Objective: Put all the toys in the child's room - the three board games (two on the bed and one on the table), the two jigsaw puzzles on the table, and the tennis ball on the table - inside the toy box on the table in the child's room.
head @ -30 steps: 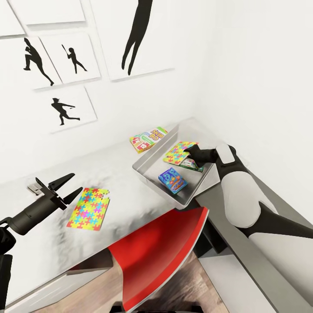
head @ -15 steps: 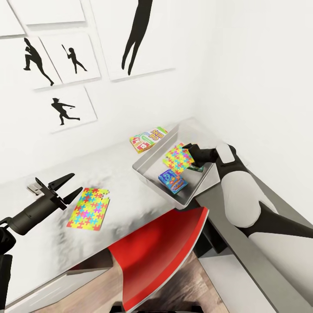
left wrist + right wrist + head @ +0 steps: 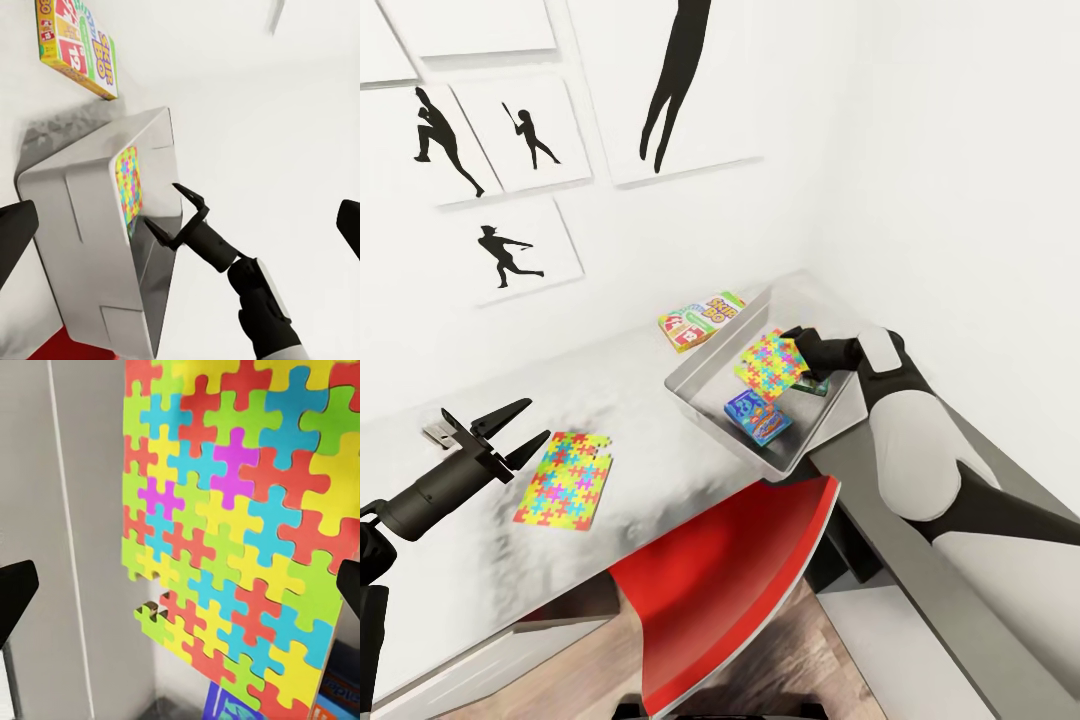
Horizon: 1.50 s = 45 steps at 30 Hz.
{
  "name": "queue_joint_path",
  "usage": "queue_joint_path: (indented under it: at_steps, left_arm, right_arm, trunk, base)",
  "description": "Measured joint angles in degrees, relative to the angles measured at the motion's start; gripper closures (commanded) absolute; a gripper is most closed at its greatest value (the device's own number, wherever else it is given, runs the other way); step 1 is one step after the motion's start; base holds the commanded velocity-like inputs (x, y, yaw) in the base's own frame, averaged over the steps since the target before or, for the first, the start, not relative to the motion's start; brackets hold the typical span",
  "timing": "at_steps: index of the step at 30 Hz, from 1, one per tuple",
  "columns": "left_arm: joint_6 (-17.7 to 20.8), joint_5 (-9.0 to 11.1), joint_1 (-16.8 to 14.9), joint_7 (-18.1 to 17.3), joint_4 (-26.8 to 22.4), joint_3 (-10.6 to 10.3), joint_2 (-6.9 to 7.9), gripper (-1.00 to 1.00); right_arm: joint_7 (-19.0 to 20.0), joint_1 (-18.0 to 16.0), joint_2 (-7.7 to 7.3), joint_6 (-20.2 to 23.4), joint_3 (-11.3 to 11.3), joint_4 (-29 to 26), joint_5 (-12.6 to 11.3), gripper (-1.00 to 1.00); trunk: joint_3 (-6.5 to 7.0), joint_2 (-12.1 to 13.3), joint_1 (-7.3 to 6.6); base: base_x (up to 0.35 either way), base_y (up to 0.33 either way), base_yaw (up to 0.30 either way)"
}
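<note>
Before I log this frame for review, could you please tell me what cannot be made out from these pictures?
- Tennis ball: I cannot find it; the toy box interior is partly hidden by the jigsaw puzzle and the box walls in the head view.
- Green box under that puzzle: mostly covered, label unreadable.
- Right gripper: contact with the puzzle unclear.
- Left gripper: wrist view cuts off all but its fingertips.

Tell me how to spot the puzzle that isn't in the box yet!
Look along the pale table under the black baseball pictures. A red chair is pushed up to it, and the grey toy box sits at its far end. The loose jigsaw puzzle lies flat on the bare tabletop beside the left gripper, while the other puzzle stands tilted inside the box.
</note>
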Motion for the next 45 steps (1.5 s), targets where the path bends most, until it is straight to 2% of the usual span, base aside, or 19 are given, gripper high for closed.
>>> queue_joint_path:
  at_steps: [17, 25, 27, 28, 30, 33, 35, 36, 38, 39, 41, 42, 45]
  left_arm:
    - [0.00, 0.01, 0.00, -0.05, 0.00, 0.02, 0.00, -1.00]
    - [0.00, 0.06, -0.02, -0.05, 0.00, 0.02, 0.00, -1.00]
    - [0.00, 0.08, -0.04, -0.05, 0.00, 0.01, 0.00, -1.00]
    - [0.00, 0.07, -0.04, -0.05, 0.00, 0.01, 0.00, -1.00]
    - [0.00, 0.08, -0.06, -0.05, 0.00, -0.02, 0.00, -1.00]
    - [0.00, 0.08, -0.08, -0.05, 0.00, -0.03, 0.00, -1.00]
    - [0.02, 0.09, -0.11, -0.05, 0.00, -0.04, 0.00, -1.00]
    - [0.02, 0.08, -0.12, -0.05, 0.00, -0.04, 0.00, -1.00]
    - [0.03, 0.12, -0.14, -0.05, 0.00, -0.05, 0.00, -1.00]
    - [0.03, 0.12, -0.14, -0.05, 0.00, -0.05, 0.00, -1.00]
    - [0.03, 0.20, -0.15, -0.05, 0.00, -0.05, 0.00, -1.00]
    - [0.04, 0.20, -0.15, -0.05, 0.00, -0.05, 0.00, -1.00]
    - [0.05, 0.28, -0.19, -0.05, 0.00, -0.06, 0.00, -1.00]
  right_arm:
    - [-0.35, -0.83, 0.09, 0.01, -0.01, -0.46, 0.06, -1.00]
    - [-0.19, -0.57, 0.29, 0.66, 0.26, -4.55, 0.09, -1.00]
    - [-0.11, -0.10, 0.69, 1.67, 0.41, -8.08, 0.07, -1.00]
    - [-0.11, -0.09, 0.69, 1.70, 0.41, -8.15, 0.09, -1.00]
    - [-0.01, 1.12, 1.09, 4.22, 0.83, -12.29, 0.11, -1.00]
    - [0.05, 2.17, 1.22, 6.08, 1.16, -14.76, 0.10, -1.00]
    - [0.45, 4.67, 1.42, 9.79, 1.91, -20.21, 0.13, -1.00]
    - [0.46, 4.71, 1.43, 9.84, 1.92, -20.31, 0.07, -1.00]
    - [1.55, 7.49, 1.61, 12.63, 2.88, -26.44, 0.10, -1.00]
    - [1.57, 7.54, 1.62, 12.67, 2.90, -26.54, 0.05, -1.00]
    - [3.21, 10.26, 1.74, 14.45, 4.16, -32.44, 0.06, -1.00]
    - [3.24, 10.30, 1.75, 14.48, 4.18, -32.54, 0.04, -1.00]
    - [4.83, 12.90, 1.78, 15.46, 5.66, -37.60, 0.05, -1.00]
  trunk:
    - [0.00, 0.00, 0.00]
    - [0.00, 0.00, 0.00]
    - [0.00, 0.00, 0.00]
    - [0.00, 0.00, 0.00]
    - [0.00, 0.00, 0.00]
    - [0.00, 0.00, 0.00]
    - [0.00, 0.00, 0.00]
    - [0.00, 0.00, 0.00]
    - [0.00, 0.00, 0.00]
    - [0.00, 0.00, 0.00]
    - [0.00, 0.00, 0.00]
    - [0.00, 0.00, 0.00]
    - [0.00, 0.00, 0.00]
  base:
    - [0.000, 0.000, 0.000]
    - [0.000, 0.000, 0.000]
    - [0.000, 0.000, 0.000]
    - [0.000, 0.000, 0.000]
    - [0.000, 0.000, 0.000]
    - [0.000, 0.000, 0.000]
    - [0.000, 0.000, 0.000]
    - [0.000, 0.000, 0.000]
    - [0.000, 0.000, 0.000]
    - [0.000, 0.000, 0.000]
    - [0.000, 0.000, 0.000]
    - [0.000, 0.000, 0.000]
    - [0.000, 0.000, 0.000]
